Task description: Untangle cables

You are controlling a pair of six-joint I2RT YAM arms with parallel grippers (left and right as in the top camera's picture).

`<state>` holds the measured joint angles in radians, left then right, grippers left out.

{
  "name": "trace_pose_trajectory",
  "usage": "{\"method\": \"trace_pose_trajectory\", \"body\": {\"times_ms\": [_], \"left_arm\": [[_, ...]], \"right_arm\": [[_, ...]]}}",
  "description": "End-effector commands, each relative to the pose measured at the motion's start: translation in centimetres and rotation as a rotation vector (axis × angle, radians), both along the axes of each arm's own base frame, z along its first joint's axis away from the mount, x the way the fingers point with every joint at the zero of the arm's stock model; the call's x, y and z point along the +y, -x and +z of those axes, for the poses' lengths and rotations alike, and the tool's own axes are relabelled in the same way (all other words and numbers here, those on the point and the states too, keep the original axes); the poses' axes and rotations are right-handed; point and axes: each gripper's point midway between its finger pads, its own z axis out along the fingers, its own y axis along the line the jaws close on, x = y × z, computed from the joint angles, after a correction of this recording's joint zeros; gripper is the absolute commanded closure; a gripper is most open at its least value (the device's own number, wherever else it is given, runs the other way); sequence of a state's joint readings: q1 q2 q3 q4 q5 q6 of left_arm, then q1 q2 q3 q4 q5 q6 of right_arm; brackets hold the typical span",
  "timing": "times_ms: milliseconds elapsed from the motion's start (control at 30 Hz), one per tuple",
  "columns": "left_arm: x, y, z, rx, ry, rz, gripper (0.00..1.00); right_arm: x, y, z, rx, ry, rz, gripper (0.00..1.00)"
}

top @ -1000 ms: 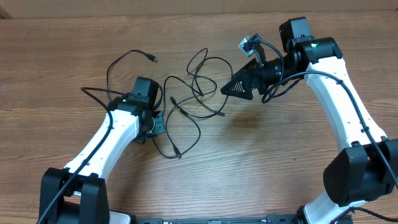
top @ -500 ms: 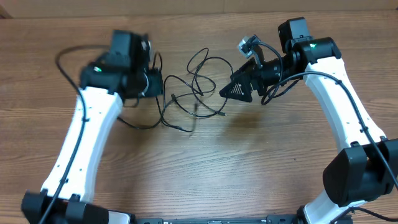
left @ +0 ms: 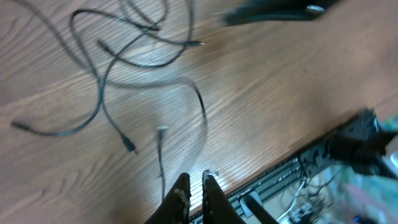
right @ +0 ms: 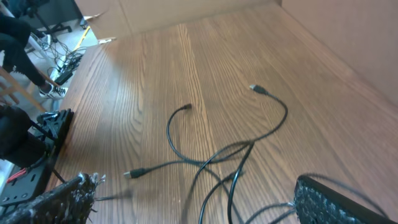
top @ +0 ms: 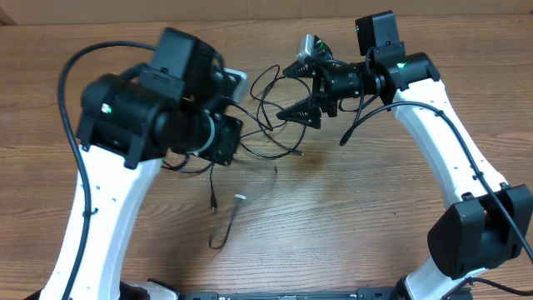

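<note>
Several thin black cables [top: 268, 107] lie tangled on the wooden table between my arms. My left gripper [top: 216, 157] is raised high and its fingers [left: 195, 180] are shut on one cable, which hangs down [top: 213, 187] to the table. A light-coloured plug tip [top: 240, 197] rests near the loose loop below; it also shows in the left wrist view [left: 161, 129]. My right gripper [top: 298, 90] is wide open just right of the tangle. In the right wrist view the strands [right: 211, 158] run between its fingers [right: 199, 208] without touching them.
The table's front edge with a metal rail and floor cords [left: 292, 174] shows in the left wrist view. A cardboard wall [right: 348, 37] stands along the table's far side. The left arm's thick fixed cable [top: 75, 67] arcs at the left.
My left arm rose high toward the camera, lifting one cable and dragging strands to the lower left. My right gripper shifted left toward the tangle and opened wide.
</note>
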<state>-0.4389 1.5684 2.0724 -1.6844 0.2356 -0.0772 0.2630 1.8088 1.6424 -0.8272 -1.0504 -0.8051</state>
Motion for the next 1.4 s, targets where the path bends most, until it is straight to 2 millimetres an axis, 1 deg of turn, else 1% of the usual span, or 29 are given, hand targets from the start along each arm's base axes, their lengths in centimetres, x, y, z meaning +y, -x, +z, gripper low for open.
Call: {"method": "trace_pose_trajectory", "body": {"times_ms": [0, 133, 200, 267, 367, 467, 567, 600, 667, 733, 800, 867, 900, 967, 1067, 1100, 1167, 1233, 1367], "left_arm": [[-0.4, 0.5, 0.9, -0.083, -0.057, -0.065, 0.91], [0.4, -0.4, 0.8, -0.113, -0.109, 0.001, 0.9], [0.6, -0.8, 0.9, -0.125, -0.119, 0.016, 0.88], [0.6, -1.0, 0.9, -0.126, -0.118, 0.036, 0.86], [0.5, -1.2, 0.5, -0.106, -0.109, 0.073, 0.85], [0.3, -1.3, -1.0, -0.046, -0.109, 0.136, 0.84], [0.2, -1.6, -3.3, 0.015, -0.129, 0.174, 0.84], [0.0, -1.7, -5.0, 0.045, -0.141, 0.178, 0.84], [-0.4, -1.8, -6.6, 0.075, -0.141, 0.177, 0.85], [-1.0, -1.7, -7.8, 0.102, -0.121, 0.163, 0.85], [-1.5, -1.8, -8.3, 0.112, -0.102, 0.155, 0.85], [-1.8, -2.0, -8.6, 0.111, -0.091, 0.152, 0.85], [-1.9, -2.1, -8.6, 0.108, -0.089, 0.152, 0.85], [-1.9, -2.1, -8.6, 0.107, -0.088, 0.152, 0.85], [-1.8, -2.0, -8.7, 0.112, -0.091, 0.153, 0.85], [-1.8, -2.0, -8.7, 0.113, -0.092, 0.152, 0.85], [-1.8, -2.0, -8.7, 0.113, -0.092, 0.152, 0.85], [-1.8, -2.1, -8.7, 0.11, -0.09, 0.152, 0.84], [-1.9, -2.3, -8.6, 0.101, -0.086, 0.152, 0.84]], "right_arm": [[1.0, 1.0, 0.6, -0.018, -0.027, 0.048, 0.0], [1.1, 1.1, 0.5, 0.0, -0.025, 0.046, 0.0], [0.9, 1.0, 0.2, 0.016, -0.005, 0.027, 0.0], [0.2, 0.0, -0.7, 0.066, 0.044, -0.052, 0.0], [-1.5, -2.0, -1.9, 0.164, 0.116, -0.217, 0.0], [-3.4, -3.4, -2.5, 0.305, 0.127, -0.371, 0.0], [-4.9, -3.7, -2.9, 0.446, 0.116, -0.466, 0.0], [-5.5, -3.3, -3.4, 0.5, 0.131, -0.486, 0.0], [-6.3, -2.4, -4.5, 0.56, 0.183, -0.514, 0.0], [-6.9, -1.2, -6.1, 0.622, 0.256, -0.542, 0.0], [-6.9, 0.2, -7.4, 0.675, 0.312, -0.544, 0.0], [-6.8, 1.5, -8.9, 0.719, 0.36, -0.542, 0.0], [-6.9, 1.9, -9.8, 0.754, 0.388, -0.573, 0.0], [-7.6, 2.0, -11.8, 0.816, 0.439, -0.672, 0.0], [-9.1, 2.3, -14.7, 0.885, 0.524, -0.845, 0.0], [-9.6, 2.5, -15.8, 0.911, 0.546, -0.904, 0.0], [-10.0, 3.2, -17.4, 0.958, 0.574, -0.974, 0.0], [-9.6, 4.2, -18.5, 0.993, 0.59, -0.986, 0.0], [-8.4, 6.2, -19.8, 1.02, 0.636, -0.961, 0.0]]}}
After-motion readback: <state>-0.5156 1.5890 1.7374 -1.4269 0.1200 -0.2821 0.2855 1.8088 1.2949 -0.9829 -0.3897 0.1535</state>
